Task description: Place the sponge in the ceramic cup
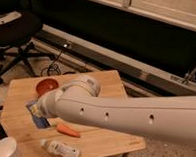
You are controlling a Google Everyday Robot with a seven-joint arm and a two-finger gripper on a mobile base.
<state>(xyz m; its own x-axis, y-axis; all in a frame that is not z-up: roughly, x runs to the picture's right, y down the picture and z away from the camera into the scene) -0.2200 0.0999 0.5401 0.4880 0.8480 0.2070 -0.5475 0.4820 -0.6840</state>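
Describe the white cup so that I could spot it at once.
Start at the wooden table, where the robot's claw is at the blue sponge near the left edge. Below the sponge, by the table's near left corner, stands the ceramic cup. It is plain white and round, unlike the red bowl farther back or the clear bottle to its right.

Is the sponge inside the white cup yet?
Out. The sponge is over at the gripper, apart from the ceramic cup.
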